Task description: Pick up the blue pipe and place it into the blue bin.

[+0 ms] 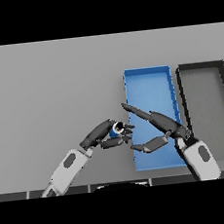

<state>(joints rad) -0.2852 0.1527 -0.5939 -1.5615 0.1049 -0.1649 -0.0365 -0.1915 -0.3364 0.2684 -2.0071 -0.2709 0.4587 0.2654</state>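
Between the curled fingers of the left hand [105,134] you have the blue pipe [116,129]: smooth, with a slight sheen, plastic by the look of it, its dark open end ringed in white. The hand itself is dark and matt, like rubber or moulded plastic, and so is the right hand [157,126]. Under the right hand's straight fingers lies the blue bin [147,81], flat matt blue, smooth, with no gloss on its floor or walls. Just beyond that hand's outer side, the dark bin [201,66] has a matt black rim and a dull grey floor. Beneath both hands, the table [48,91] is an even, matt grey.
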